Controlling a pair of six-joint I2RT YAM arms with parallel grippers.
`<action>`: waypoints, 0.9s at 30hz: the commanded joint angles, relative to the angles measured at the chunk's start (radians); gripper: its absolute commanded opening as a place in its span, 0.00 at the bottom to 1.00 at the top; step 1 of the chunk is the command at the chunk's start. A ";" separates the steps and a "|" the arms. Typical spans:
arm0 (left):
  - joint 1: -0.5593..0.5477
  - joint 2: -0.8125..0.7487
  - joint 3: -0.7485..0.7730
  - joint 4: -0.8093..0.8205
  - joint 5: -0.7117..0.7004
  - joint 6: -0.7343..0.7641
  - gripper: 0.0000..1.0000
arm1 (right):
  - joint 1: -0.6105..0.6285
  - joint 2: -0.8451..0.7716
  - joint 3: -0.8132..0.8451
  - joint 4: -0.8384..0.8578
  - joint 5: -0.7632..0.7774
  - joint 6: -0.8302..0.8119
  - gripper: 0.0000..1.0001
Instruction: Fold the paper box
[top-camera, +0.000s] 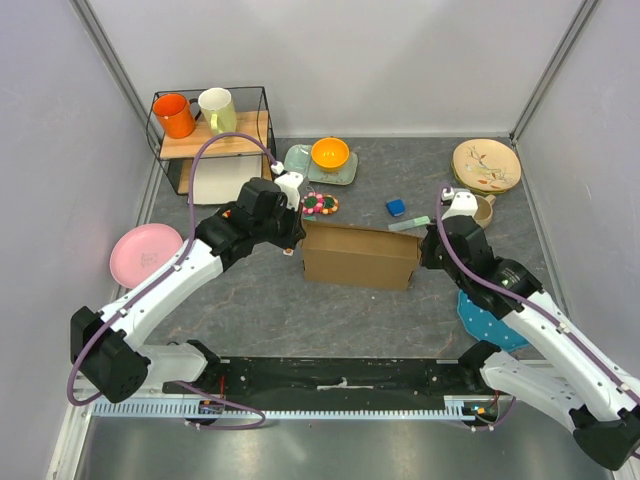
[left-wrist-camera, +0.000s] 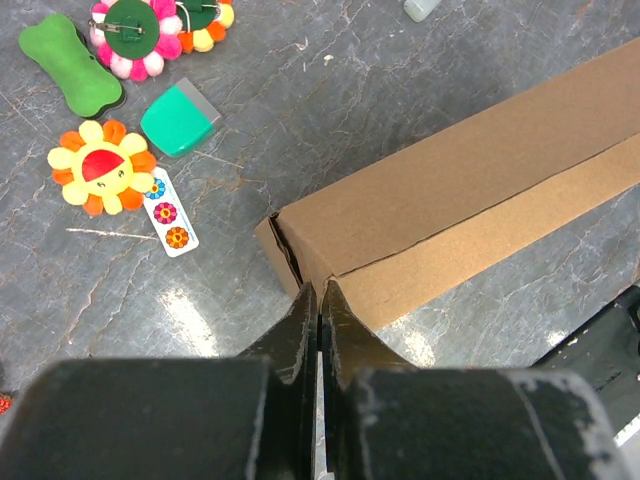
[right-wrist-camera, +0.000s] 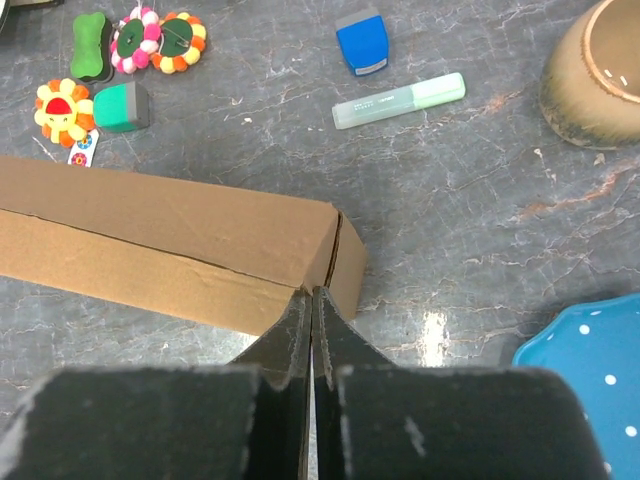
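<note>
Near right: blue dotted plate, half hidden under the right arm in the top view and cut off by the frame corner in the right wrist view. Near left: pink plate, seen from the top only.

Mid-table, centre: paper box, folded up into a closed shape. Its long axis runs left to right across the table, the left end lying slightly farther back than the right. One end points at each arm. A seam runs along its length. This is plain in both wrist views but not readable from the top.

Left gripper: jaws pressed together with nothing visible between them, tips at the box's left end corner. Whether they touch it I cannot tell.

Right gripper: jaws likewise closed, tips at the right end corner. From the top, both sets of fingers are hidden by the wrists.

Just beyond the box, left side: a sunflower toy, sticker strip, teal block and green bone. From the top these merge into one small cluster.

Beyond the box, right side: highlighter, blue block and brown cup, the cup cut by the frame.

Farther back: orange bowl on a green tray, and a decorated plate.

Far left: wire rack holding an orange mug and a pale mug.
</note>
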 joint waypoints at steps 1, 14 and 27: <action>-0.008 0.022 0.016 -0.013 -0.002 -0.007 0.02 | 0.001 -0.003 -0.093 -0.044 -0.034 0.043 0.00; -0.006 -0.012 0.147 -0.076 -0.012 0.026 0.36 | 0.001 -0.005 -0.063 -0.064 -0.013 0.044 0.00; -0.005 -0.007 0.114 -0.083 0.001 0.046 0.23 | 0.001 -0.003 -0.058 -0.064 -0.016 0.043 0.00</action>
